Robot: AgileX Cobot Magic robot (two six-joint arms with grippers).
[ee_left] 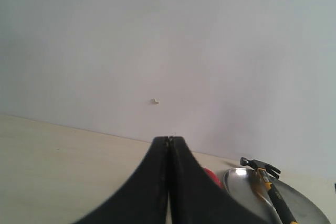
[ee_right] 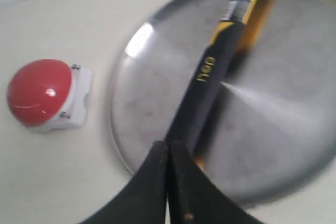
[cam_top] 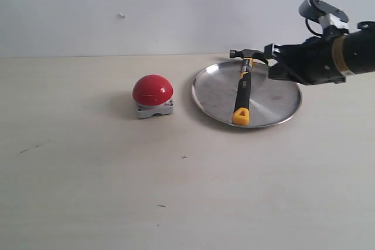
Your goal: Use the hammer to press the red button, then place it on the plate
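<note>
The right gripper (ee_right: 168,145) is closed, its two black fingers (ee_right: 147,182) pressed together tip to tip. Behind it the right arm (cam_top: 354,54) runs back roughly level and leaves the exterior view's right edge. The wrist camera (cam_top: 323,11) sits above it. The left gripper (ee_left: 169,140) appears only in its own wrist view, closed in the same way.

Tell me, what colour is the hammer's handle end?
The hammer ends in yellow, clearest in exterior view.

Backed on the far side by a plain off-white wall (cam_top: 176,4), marked by a small white speck (cam_top: 121,15) left of centre. Floored with a pale wood-grain tabletop (cam_top: 88,191), flecked with dark scuffs (cam_top: 23,150) at near left. Lit softly, evenly.
</note>
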